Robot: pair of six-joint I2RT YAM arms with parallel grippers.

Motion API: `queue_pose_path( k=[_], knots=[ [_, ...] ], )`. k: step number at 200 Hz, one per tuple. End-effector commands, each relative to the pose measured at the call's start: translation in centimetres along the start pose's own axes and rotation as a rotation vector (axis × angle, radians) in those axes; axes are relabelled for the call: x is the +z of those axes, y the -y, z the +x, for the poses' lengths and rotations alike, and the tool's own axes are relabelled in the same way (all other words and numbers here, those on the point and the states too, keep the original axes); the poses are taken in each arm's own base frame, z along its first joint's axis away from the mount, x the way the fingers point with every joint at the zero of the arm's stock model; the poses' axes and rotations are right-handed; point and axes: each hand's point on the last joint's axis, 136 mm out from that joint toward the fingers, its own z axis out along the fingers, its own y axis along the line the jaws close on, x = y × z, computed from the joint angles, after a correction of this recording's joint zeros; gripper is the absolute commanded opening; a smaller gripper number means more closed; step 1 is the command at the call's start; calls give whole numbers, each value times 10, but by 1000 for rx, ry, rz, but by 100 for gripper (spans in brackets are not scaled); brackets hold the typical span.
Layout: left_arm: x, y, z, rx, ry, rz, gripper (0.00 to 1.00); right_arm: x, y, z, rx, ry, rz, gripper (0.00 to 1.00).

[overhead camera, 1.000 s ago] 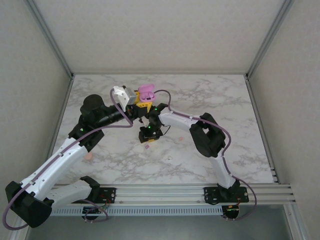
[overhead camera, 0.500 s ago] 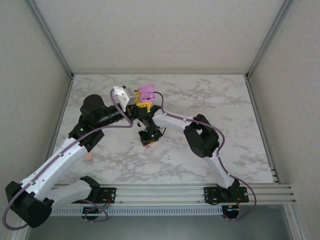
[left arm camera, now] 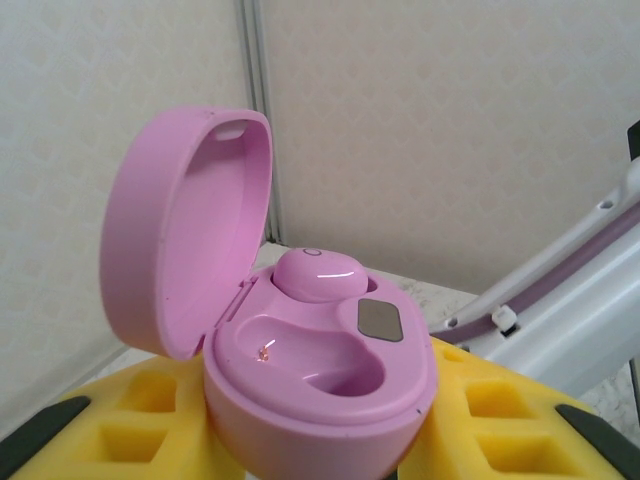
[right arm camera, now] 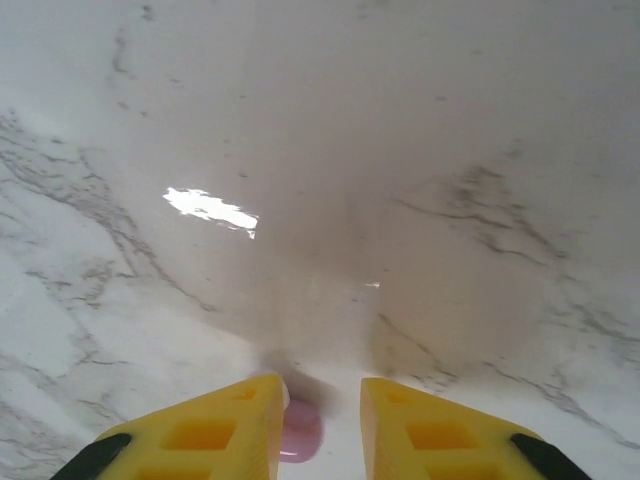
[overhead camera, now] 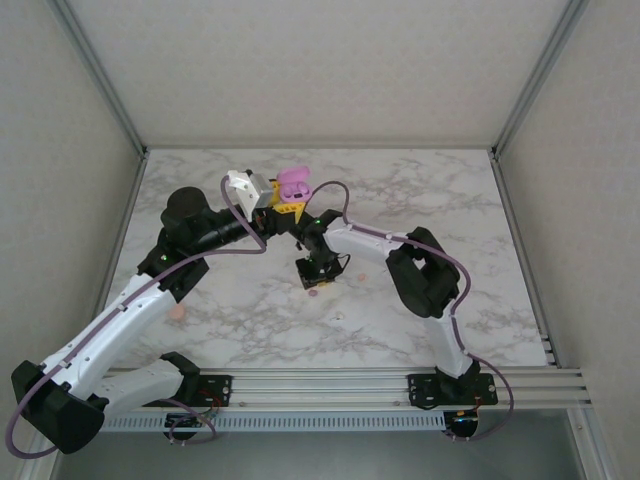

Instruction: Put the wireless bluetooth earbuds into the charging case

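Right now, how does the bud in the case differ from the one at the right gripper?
The seated bud fills a slot of the case, held up in the air; the loose bud is low at the table, between the right gripper's fingers, touching one. Both are pink.

Table point(overhead camera: 450, 210) is a white marble-look top w/ grey veins, glossy enough to catch a light glare in the right wrist cam. Stuff lying on it, all tiny: purple bud point(overhead camera: 313, 294) approx in the middle, peach-pink bud point(overhead camera: 360, 276) just to its right, whitish bud point(overhead camera: 340, 317) nearer the front edge, & another peach-pink one point(overhead camera: 177, 312) way over on the left, well apart from the rest
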Motion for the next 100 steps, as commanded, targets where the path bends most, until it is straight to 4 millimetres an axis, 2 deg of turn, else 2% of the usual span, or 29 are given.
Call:
queue_pose_path(
  k=[1,39,64,100],
  knots=[
    [-2,4,-21,29,48,5,29,-15,14,0,61,44,10,26],
    [-1,4,-20,29,44,6,29,-20,31,2,110,64,5,27],
    [0,3,-19,28,44,5,29,-28,21,0,116,88,-61,28],
    [0,4,-21,34,45,5,29,-33,0,1,190,89,-194,37]
  ],
)
